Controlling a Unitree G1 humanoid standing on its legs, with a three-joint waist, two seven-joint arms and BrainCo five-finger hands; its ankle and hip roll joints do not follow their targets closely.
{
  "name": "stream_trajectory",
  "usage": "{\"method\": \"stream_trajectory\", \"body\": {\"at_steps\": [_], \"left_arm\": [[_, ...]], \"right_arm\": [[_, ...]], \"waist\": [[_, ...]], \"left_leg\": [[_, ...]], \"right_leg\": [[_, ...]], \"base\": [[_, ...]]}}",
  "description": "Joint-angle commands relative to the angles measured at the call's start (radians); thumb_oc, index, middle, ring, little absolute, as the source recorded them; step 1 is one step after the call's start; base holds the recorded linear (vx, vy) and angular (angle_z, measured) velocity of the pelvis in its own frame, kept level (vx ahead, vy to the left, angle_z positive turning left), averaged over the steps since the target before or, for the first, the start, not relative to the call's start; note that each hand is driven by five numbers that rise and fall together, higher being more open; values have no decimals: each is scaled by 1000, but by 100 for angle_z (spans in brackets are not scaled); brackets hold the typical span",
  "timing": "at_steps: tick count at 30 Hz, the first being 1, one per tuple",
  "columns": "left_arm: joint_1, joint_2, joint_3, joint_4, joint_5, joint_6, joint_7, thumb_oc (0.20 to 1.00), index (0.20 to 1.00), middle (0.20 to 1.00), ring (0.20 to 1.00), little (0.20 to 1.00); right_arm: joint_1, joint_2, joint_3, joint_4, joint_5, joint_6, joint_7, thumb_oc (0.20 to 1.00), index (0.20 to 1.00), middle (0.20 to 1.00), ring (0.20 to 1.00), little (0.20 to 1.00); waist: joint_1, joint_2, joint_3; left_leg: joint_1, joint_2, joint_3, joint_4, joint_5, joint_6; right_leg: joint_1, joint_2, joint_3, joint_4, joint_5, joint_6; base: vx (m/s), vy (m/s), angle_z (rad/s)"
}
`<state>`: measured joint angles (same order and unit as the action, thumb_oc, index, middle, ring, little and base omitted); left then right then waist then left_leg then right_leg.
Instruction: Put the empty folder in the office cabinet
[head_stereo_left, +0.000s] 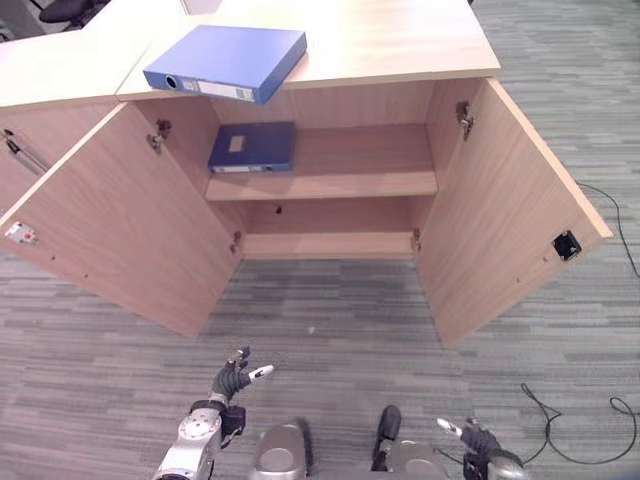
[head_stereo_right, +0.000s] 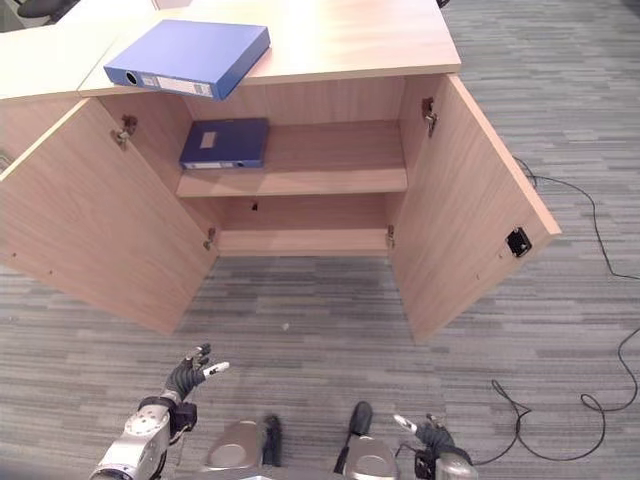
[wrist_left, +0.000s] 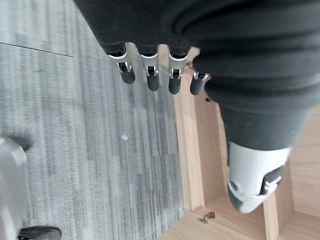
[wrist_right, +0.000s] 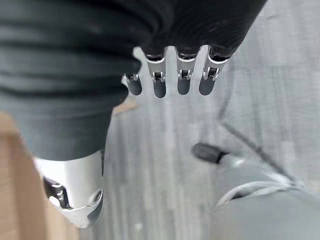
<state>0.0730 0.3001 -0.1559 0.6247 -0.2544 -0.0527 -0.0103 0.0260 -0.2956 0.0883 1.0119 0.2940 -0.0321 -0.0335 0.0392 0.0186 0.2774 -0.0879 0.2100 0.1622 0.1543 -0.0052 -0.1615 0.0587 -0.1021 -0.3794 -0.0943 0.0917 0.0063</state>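
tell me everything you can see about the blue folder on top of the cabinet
The blue folder is a thick box-type file, plastic-looking, lying flat and closed on the wooden cabinet top, turned at an angle. Its spine faces forward with a round finger hole and a pale label, and its front corner juts slightly over the edge. Neither hand touches it.

spine label on the blue folder (head_stereo_left: 226, 62) atop the cabinet (head_stereo_left: 400, 45): pale strip, print too small to read
cover label on the second blue folder (head_stereo_left: 252, 147) on the upper shelf (head_stereo_left: 360, 183): pale patch, nothing legible
spine strip of that shelf folder: no readable print
sticker (head_stereo_left: 20, 234) on the far-left panel: red marks, unreadable
readable text overall: none
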Motion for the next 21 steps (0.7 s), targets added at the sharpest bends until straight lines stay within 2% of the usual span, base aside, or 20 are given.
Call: {"method": "stream_trajectory", "body": {"at_steps": [1,6,9,10,11,12,13,15,16,17,18,19,20,21], "left_arm": [[-5,22,23,-37,32,-41,21,1000,1000,1000,1000,1000],[-14,25,29,-2,28,-52,41,1000,1000,1000,1000,1000],[-18,26,29,6,29,-57,38,1000,1000,1000,1000,1000],[-21,32,20,7,37,-56,34,1000,1000,1000,1000,1000],[-25,36,16,5,39,-57,33,1000,1000,1000,1000,1000],[-31,45,9,3,43,-56,30,1000,1000,1000,1000,1000],[-32,46,9,3,43,-57,30,1000,1000,1000,1000,1000],[-42,62,4,-5,45,-56,28,1000,1000,1000,1000,1000],[-42,62,5,-6,45,-56,28,1000,1000,1000,1000,1000],[-43,78,9,-25,43,-57,27,1000,1000,1000,1000,1000],[-46,84,11,-32,41,-58,28,1000,1000,1000,1000,1000],[-45,85,11,-32,41,-57,27,1000,1000,1000,1000,1000],[-41,95,14,-40,46,-53,24,1000,1000,1000,1000,1000],[-37,105,25,-37,48,-49,28,1000,1000,1000,1000,1000]], "right_arm": [[-4,-32,9,-67,-16,-22,12,1000,1000,1000,1000,1000],[-27,-40,53,-146,-24,-31,23,1000,1000,1000,1000,1000],[-32,-32,62,-160,-27,-32,29,1000,1000,1000,1000,1000],[-33,-21,57,-161,-26,-37,30,1000,1000,1000,1000,1000],[-35,-12,56,-166,-22,-36,30,1000,1000,1000,1000,1000],[-39,10,57,-157,-21,-33,28,1000,1000,1000,1000,1000],[-39,11,57,-156,-21,-34,28,1000,1000,1000,1000,1000],[-49,35,56,-142,-22,-29,25,1000,1000,1000,1000,1000],[-49,36,56,-141,-22,-29,25,1000,1000,1000,1000,1000],[-60,55,54,-137,-16,-28,20,1000,1000,1000,1000,1000],[-64,63,56,-135,-14,-28,18,1000,1000,1000,1000,1000],[-64,63,56,-134,-14,-28,18,1000,1000,1000,1000,1000],[-67,72,58,-128,-17,-23,20,1000,1000,1000,1000,1000],[-75,76,65,-130,-22,-21,18,1000,1000,1000,1000,1000]], "waist": [[24,3,-20],[54,2,-20],[60,4,-31],[62,1,-48],[63,-2,-53],[67,-16,-60],[69,-20,-61],[71,-39,-61],[73,-42,-61],[76,-56,-59],[79,-58,-59],[80,-60,-59],[81,-64,-56],[88,-58,-52]], "left_leg": [[-1,53,-53,-125,145,-5],[-30,145,-116,-207,197,-41],[-23,161,-102,-208,200,-49],[-21,160,-83,-209,213,-55],[-20,153,-75,-206,208,-53],[-9,126,-63,-199,183,-41],[-9,122,-60,-198,182,-39],[3,84,-41,-192,149,-11],[3,81,-38,-191,148,-10],[21,46,-7,-200,124,20],[30,30,3,-206,114,31],[30,29,5,-206,113,33],[52,-5,15,-213,91,59],[85,-31,33,-223,63,86]], "right_leg": [[127,-56,32,53,-175,124],[153,-84,77,129,-241,147],[169,-96,73,128,-244,163],[172,-115,70,138,-238,181],[170,-128,73,148,-231,187],[152,-168,85,181,-207,206],[150,-173,88,183,-208,208],[116,-218,101,228,-152,227],[113,-222,104,230,-153,229],[68,-255,117,282,-84,246],[52,-268,115,307,-52,253],[50,-271,118,308,-52,253],[27,-291,127,369,10,255],[0,-316,91,449,59,254]], "base": [[175,188,11],[188,271,-11],[152,290,-12],[138,312,1],[243,546,15],[152,340,25],[147,354,21],[73,208,12],[65,295,11],[55,303,1],[54,301,-12],[86,315,-31],[129,443,-30],[183,543,-19]]}}
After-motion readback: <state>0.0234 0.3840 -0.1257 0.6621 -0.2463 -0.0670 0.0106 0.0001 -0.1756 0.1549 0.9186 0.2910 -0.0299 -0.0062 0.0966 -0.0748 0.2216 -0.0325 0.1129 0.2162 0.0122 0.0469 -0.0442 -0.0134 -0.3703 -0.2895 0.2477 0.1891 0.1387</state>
